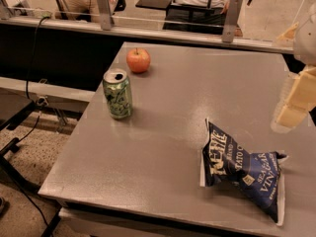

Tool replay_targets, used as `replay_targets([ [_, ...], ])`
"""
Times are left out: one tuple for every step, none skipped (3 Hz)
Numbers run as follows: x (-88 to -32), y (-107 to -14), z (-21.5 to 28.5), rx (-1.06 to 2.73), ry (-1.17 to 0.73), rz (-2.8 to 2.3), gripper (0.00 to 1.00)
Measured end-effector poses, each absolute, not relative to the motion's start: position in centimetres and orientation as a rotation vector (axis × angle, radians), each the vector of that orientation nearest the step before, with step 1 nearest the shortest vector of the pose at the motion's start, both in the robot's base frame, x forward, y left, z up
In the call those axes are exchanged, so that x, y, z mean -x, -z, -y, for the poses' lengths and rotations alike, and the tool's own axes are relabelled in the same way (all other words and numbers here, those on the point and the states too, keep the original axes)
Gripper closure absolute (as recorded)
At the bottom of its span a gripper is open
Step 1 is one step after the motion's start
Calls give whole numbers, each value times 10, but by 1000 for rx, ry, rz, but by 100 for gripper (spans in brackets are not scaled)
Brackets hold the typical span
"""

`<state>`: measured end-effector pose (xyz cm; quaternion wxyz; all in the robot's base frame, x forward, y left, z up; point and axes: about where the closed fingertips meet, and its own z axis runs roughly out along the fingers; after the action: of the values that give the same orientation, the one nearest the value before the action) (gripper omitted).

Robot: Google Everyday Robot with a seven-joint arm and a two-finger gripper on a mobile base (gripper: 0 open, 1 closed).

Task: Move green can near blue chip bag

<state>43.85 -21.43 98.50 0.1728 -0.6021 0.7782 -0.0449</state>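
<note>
One light-green metal drink can [117,94] left of centre, one round red-orange apple [138,60] upper centre, one dark navy glossy chip bag [242,169] lower right, one flat grey tabletop [163,147], one cream-coloured gripper [291,105] at the right edge.

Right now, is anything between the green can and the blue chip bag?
Nothing visible. Only bare table lies between the can and the bag. The apple sits behind the can, off that path; the hand hangs at the right edge.
</note>
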Motion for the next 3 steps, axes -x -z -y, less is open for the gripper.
replay_targets([
  [-439,-986,213,1707,123,-2204,0],
  [-440,-991,208,1704,96,-2185,0],
  [-463,-994,184,1674,14,-2144,0],
])
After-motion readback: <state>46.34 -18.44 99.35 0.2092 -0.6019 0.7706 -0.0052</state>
